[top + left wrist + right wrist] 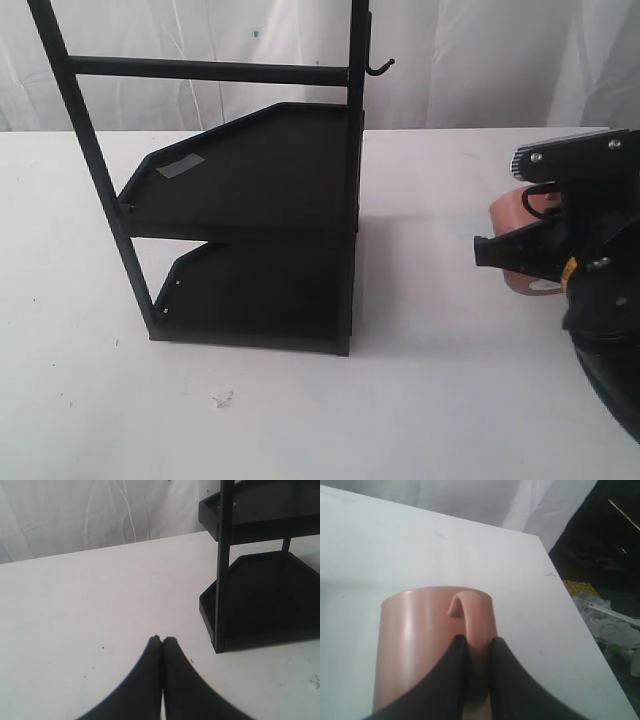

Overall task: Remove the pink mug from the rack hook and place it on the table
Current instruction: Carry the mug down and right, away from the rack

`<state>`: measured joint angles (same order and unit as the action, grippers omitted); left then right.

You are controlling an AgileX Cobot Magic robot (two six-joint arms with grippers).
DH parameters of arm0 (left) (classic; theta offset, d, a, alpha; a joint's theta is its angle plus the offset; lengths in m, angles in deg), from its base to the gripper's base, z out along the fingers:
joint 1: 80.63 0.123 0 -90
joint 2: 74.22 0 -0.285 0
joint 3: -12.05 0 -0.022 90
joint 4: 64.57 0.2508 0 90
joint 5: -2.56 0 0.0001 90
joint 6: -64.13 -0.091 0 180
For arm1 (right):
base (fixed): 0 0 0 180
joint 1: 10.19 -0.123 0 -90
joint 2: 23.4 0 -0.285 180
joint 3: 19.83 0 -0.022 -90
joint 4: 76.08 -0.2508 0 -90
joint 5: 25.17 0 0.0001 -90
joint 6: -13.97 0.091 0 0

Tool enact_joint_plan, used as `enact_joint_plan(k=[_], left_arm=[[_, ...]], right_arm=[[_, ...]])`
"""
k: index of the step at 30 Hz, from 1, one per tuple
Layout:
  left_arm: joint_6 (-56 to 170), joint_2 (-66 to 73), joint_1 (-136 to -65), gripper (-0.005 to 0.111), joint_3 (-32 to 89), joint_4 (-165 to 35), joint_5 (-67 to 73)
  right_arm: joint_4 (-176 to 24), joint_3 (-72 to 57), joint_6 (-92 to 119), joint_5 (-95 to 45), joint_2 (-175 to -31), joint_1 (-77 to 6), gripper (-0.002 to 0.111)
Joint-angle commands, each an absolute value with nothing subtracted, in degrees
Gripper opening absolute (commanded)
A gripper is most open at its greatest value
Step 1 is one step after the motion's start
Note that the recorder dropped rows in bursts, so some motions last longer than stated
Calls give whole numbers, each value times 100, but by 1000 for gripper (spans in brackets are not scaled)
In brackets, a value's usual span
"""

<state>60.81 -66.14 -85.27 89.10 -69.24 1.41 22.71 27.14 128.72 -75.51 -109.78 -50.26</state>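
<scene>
The mug (pixel 506 214) is mostly hidden behind the right gripper (pixel 497 251), out by the worktop's (pixel 430 380) right edge and well away from the rack (pixel 260 170) and its hook (pixel 380 67). That gripper's pinching the handle (pixel 470 611). Can't tell if the mug touches the worktop, and its inside doesn't show. The left gripper (pixel 162 640) is pressed together, well above the worktop near the rack's foot.

Most of the pink mug (pixel 505 215) hides behind the jaws of the right gripper (pixel 490 252). The top of the rack (pixel 260 170) runs off the picture. Cannot tell if the mug touches the worktop (pixel 430 390).
</scene>
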Motion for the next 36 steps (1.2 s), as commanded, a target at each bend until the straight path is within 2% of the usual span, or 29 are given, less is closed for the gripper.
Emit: enact_joint_plan(k=[1, 7, 19, 26, 29, 36], left_arm=[[6119, -6644, -8513, 0, 8927, -6917, 118], [6119, -6644, -8513, 0, 8927, -6917, 118], [6119, -6644, -8513, 0, 8927, -6917, 118], [6119, -6644, -8513, 0, 8927, -6917, 118], [6119, -6644, -8513, 0, 8927, -6917, 118], [6119, -6644, -8513, 0, 8927, -6917, 118]], right_arm=[[2386, 2264, 13435, -8106, -11485, -5002, 0], [2386, 1580, 13235, -8091, -12268, -4928, 0], [2386, 163, 12939, -7417, -14022, -4217, 0], [2386, 612, 12983, -7100, -13988, -4469, 0], [2386, 1111, 13456, -7538, -13890, -4714, 0], [2386, 1416, 13456, -7586, -13589, -4816, 0]])
